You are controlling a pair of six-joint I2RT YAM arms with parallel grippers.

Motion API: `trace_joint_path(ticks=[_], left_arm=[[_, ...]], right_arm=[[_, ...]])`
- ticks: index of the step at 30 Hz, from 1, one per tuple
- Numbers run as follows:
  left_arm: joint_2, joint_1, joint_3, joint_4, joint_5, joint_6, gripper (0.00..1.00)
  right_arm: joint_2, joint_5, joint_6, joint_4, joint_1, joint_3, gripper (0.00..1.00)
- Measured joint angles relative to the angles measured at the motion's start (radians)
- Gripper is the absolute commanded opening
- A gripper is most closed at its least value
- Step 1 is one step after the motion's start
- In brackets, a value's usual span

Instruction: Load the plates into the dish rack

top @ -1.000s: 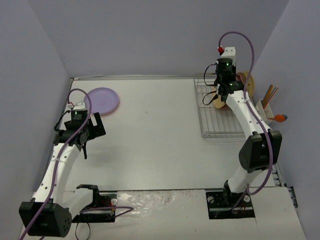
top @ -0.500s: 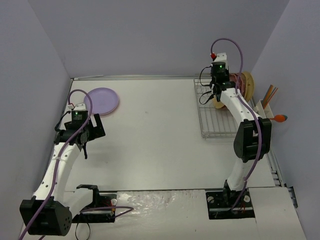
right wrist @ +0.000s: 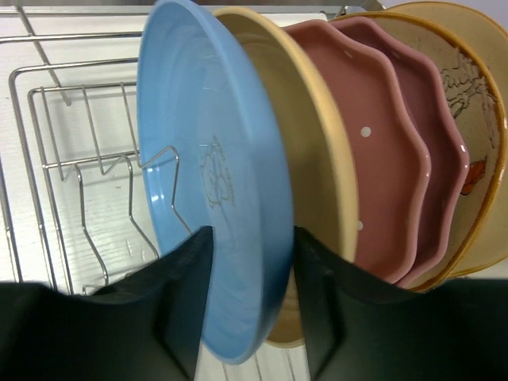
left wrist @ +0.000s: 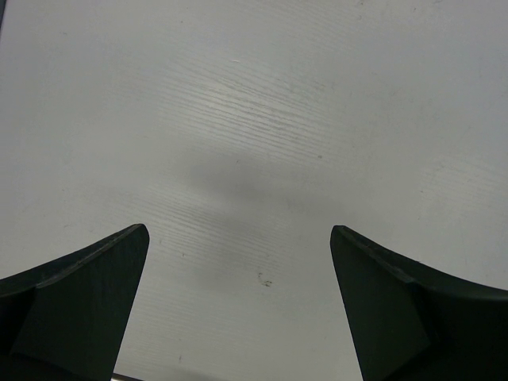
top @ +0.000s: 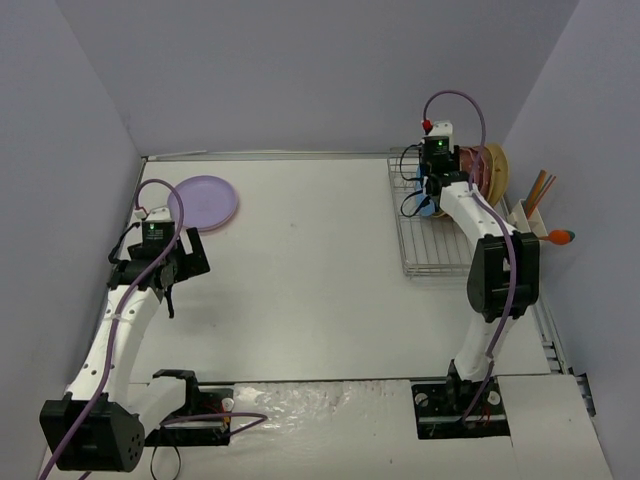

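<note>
The silver wire dish rack (top: 432, 252) stands at the far right. In the right wrist view the dish rack (right wrist: 79, 159) holds a row of upright plates: a blue plate (right wrist: 214, 159), a yellow plate (right wrist: 313, 151), two pink plates with white dots (right wrist: 381, 151) and a tan printed plate (right wrist: 480, 111). My right gripper (right wrist: 252, 302) is opening around the blue plate's lower rim, one finger on each face; from above my right gripper (top: 430, 195) hangs over the rack's back end. A lilac plate (top: 203, 203) lies flat at the far left. My left gripper (left wrist: 238, 302) is open and empty over bare table, just near of the lilac plate.
A white utensil caddy (top: 528, 222) with sticks and an orange-handled tool (top: 560, 237) hangs on the rack's right side. Lilac walls close in the table on the left, back and right. Empty rack slots (right wrist: 103, 230) lie left of the blue plate.
My right arm has moved down into the rack, bringing the blue plate upright against the row of plates. The left arm has not moved.
</note>
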Motion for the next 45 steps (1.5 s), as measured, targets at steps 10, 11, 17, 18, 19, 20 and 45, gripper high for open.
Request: trace_joint_path(ticks=[10, 11, 17, 18, 19, 20, 45], left_arm=[[0.0, 0.005, 0.0, 0.0, 0.023, -0.007, 0.97], [0.0, 0.005, 0.0, 0.0, 0.028, -0.013, 0.97], [0.038, 0.005, 0.0, -0.001, 0.039, -0.091, 0.97], [0.062, 0.006, 0.002, -0.001, 0.039, -0.111, 0.97], [0.088, 0.008, 0.005, -0.001, 0.039, -0.131, 0.97], [0.117, 0.01, 0.011, -0.001, 0.039, -0.149, 0.97], [0.987, 0.142, 0.755, 0.076, -0.034, -0.456, 0.83]], right_arm=[[-0.134, -0.094, 0.051, -0.013, 0.013, -0.055, 0.74], [-0.167, -0.102, 0.055, -0.02, 0.019, -0.058, 0.78], [-0.409, -0.164, 0.094, -0.028, 0.073, -0.078, 0.97], [-0.453, -0.185, 0.106, -0.025, 0.08, -0.091, 0.99], [-0.495, -0.206, 0.119, -0.024, 0.085, -0.105, 0.99], [-0.534, -0.226, 0.133, -0.025, 0.085, -0.12, 1.0], [-0.847, -0.725, 0.37, -0.029, 0.13, -0.518, 1.0]])
